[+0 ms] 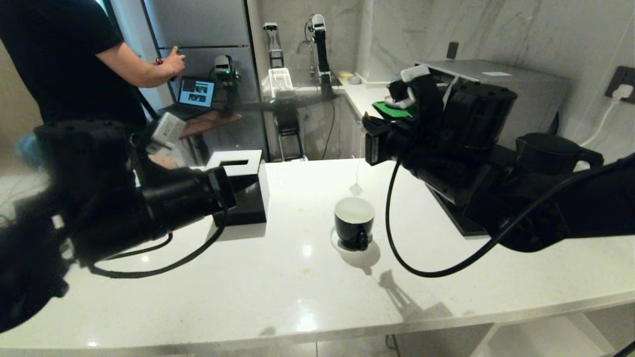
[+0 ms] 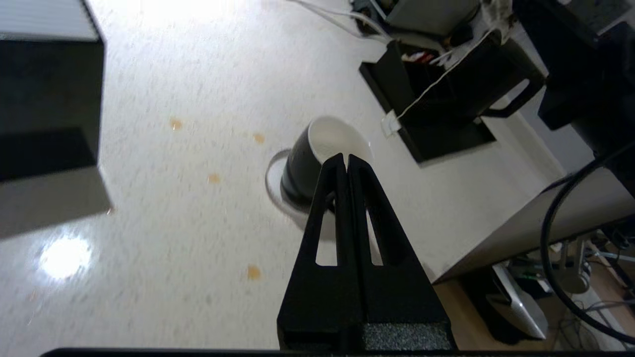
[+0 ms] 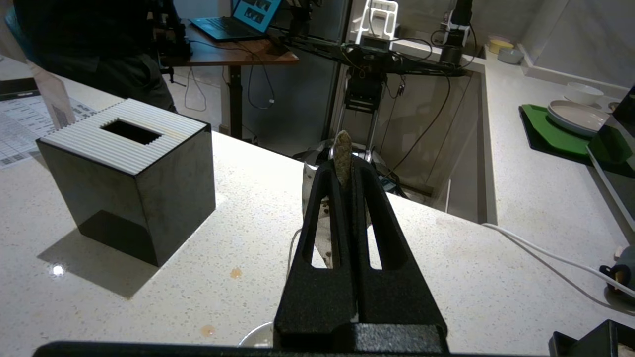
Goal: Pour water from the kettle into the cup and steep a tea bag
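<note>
Pinching the tea bag, the right gripper (image 3: pixel 347 166) hangs the tag end (image 1: pixel 355 189) just above the cup (image 1: pixel 353 222) at counter centre. I should lower it straight, letting any swing settle. Left gripper (image 2: pixel 346 159): pressed together, empty, on the left.

— Can you see all of the kettle (image 1: pixel 555 151)?
— No, the right arm hides its bottom part.
— And water in the cup (image 1: pixel 353 221)?
— Can't tell. It just looks white inside.
</note>
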Robot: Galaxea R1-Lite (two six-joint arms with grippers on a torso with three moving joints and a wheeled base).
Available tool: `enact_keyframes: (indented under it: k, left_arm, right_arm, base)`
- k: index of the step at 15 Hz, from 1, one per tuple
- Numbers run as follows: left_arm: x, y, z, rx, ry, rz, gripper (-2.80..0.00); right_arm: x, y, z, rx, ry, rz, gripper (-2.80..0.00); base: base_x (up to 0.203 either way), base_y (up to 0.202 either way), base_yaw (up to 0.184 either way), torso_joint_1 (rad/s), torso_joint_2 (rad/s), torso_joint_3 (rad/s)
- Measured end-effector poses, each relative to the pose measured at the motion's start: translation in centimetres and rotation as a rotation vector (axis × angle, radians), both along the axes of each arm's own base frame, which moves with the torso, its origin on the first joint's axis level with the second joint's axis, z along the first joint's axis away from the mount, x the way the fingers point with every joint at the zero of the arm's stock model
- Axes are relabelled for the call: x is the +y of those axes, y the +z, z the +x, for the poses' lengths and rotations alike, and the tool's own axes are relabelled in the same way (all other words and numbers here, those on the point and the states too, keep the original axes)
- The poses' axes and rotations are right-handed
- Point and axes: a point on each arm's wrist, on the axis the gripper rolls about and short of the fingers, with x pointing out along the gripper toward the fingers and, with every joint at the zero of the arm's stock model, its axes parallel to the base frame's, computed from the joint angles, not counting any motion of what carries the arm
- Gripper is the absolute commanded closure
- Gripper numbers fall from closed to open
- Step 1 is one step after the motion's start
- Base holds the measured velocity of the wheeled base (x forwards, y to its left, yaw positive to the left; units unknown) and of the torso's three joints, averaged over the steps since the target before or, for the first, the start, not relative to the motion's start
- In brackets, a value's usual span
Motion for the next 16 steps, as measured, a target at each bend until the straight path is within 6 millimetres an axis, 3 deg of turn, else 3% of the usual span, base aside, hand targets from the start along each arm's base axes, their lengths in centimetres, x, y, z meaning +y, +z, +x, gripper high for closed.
enact_keyframes:
  k: [7, 16]
  left_arm:
    - [-2.6, -2.2, 1.0, -0.028, -0.085, 0.08, 0.0]
    - [-5.8, -3.4, 1.6, -0.119, -0.167, 0.036, 0.0]
  right_arm:
    - [-0.3, 0.2, 0.2, -0.007, -0.01, 0.005, 0.0]
    - [-0.5, 0.7, 0.1, -0.018, -0.01, 0.012, 0.0]
  base:
    - [0.0, 0.0, 0.0, 0.0, 0.0, 0.0]
    - [0.0, 0.0, 0.0, 0.0, 0.0, 0.0]
